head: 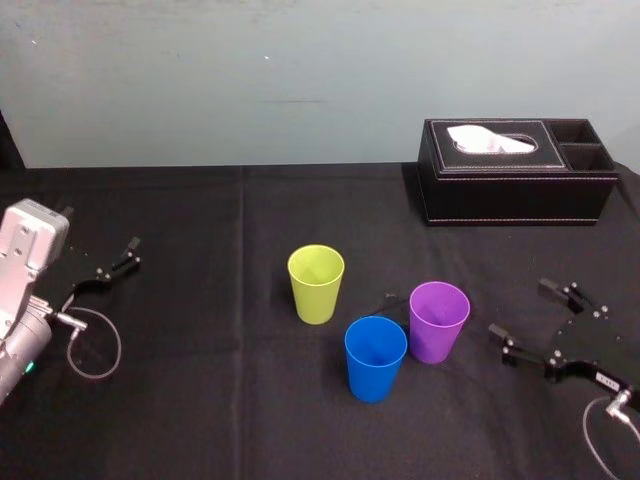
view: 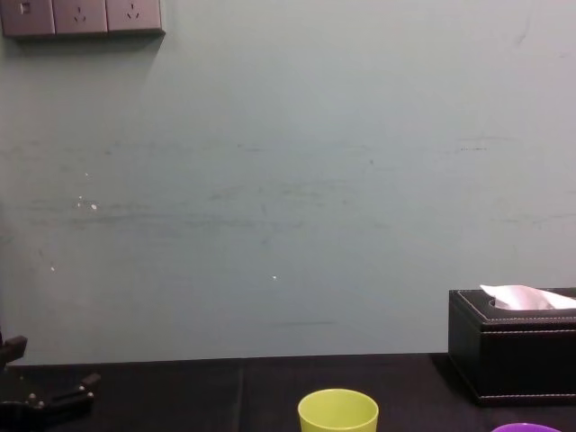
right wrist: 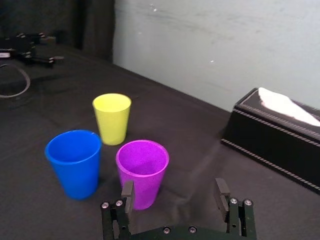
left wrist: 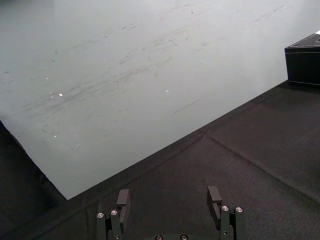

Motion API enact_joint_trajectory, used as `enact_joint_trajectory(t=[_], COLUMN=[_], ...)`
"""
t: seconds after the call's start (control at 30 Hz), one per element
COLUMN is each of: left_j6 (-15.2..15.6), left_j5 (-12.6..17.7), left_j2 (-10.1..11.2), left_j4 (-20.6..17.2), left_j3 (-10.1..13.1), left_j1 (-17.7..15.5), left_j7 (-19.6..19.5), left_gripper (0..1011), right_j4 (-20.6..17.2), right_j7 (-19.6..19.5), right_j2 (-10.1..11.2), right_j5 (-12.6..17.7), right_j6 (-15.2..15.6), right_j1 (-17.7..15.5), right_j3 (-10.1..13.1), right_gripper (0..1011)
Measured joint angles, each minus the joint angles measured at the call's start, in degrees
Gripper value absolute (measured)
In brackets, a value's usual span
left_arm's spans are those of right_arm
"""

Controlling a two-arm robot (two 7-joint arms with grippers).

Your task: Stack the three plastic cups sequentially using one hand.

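Cups stand upright mid-table: yellow (head: 316, 284), blue (head: 375, 358), purple (head: 438, 321), close together. Your right gripper (head: 520, 310) hangs wide open beside purple; come in squarely and pinch its wall without nudging blue. Left gripper (left wrist: 168, 195), also spread, sits parked left.

You have three cups clustered on the counter (head: 200, 400): the rear cup (head: 316, 283) left, the front cup (head: 376, 357) nearest, the third cup (head: 439, 320) just right of it. The tissue box (head: 515, 170) stands behind, far right.
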Motion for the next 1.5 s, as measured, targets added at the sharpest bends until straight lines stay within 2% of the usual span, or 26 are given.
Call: enact_joint_trajectory(t=[0.27,0.83,1.17,1.5], left_j6=[0.0,0.0,0.0,0.0], left_j5=[0.0,0.0,0.0,0.0], left_j2=[0.0,0.0,0.0,0.0], left_j4=[0.0,0.0,0.0,0.0], left_j3=[0.0,0.0,0.0,0.0], left_j1=[0.0,0.0,0.0,0.0], left_j7=[0.0,0.0,0.0,0.0], left_gripper=[1010,1010,1010,1010], right_j4=[0.1,2.1,2.8,4.3], right_j7=[2.7,3.5,3.8,4.5], right_j2=[-0.3,-4.6,-6.4,-8.7], right_j5=[-0.2,-4.4,-6.7,-7.6], right_j6=[-0.4,0.2,0.9,2.3], right_j1=[-1.0,-0.2,0.6,1.7], right_j3=[-0.1,-1.8,-1.9,-1.8], right_gripper=[1004,1004,1004,1004])
